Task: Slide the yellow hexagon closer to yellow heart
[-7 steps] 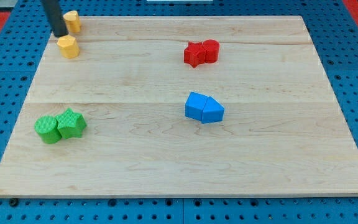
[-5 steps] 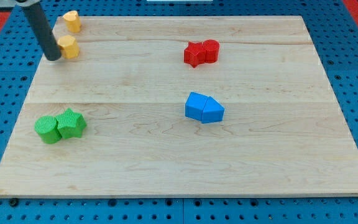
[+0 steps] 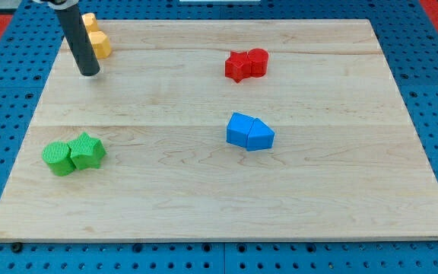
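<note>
Pale wooden board [image 3: 204, 190] on blue pegboard: my tip [image 3: 89, 73], a bare rod holding nothing, rests near the top-left corner, just below-left of the yellow hexagon [image 3: 101, 44]. That hexagon touches the yellow heart [image 3: 90, 21] at the top edge; both partly hidden by the rod.

One raised camera looks obliquely down from the near edge, framing the whole wooden board [image 3: 219, 190].

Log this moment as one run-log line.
my tip: below yellow pair | yellow hexagon: touching yellow heart | board: top-left corner | goal: apparently met
</note>
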